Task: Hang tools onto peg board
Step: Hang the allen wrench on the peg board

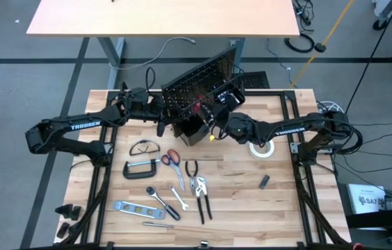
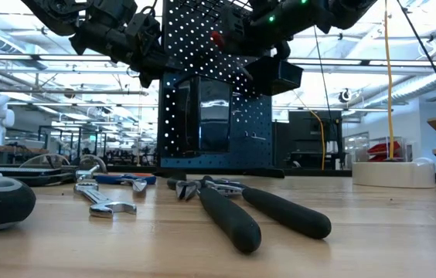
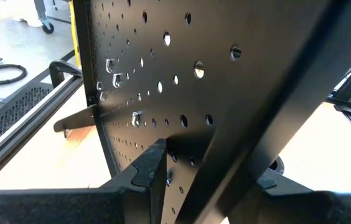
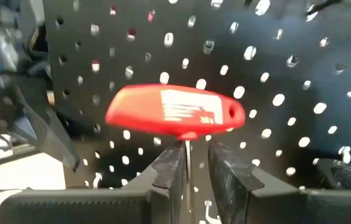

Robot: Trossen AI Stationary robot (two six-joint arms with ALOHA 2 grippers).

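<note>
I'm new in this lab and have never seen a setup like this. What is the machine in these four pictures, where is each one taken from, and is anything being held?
It is a robot with two dark arms at a wooden table. One picture looks down from above, one looks level across the tabletop, and two come from cameras on the wrists. Both arms reach to a black peg board standing at the table's far side. The left gripper clamps the board's edge. The right gripper is still part open around the thin metal shaft of a red T-handled tool in front of the holes. On the table lie scissors, pliers, a C-clamp, a level, safety glasses and a tape roll.
</note>
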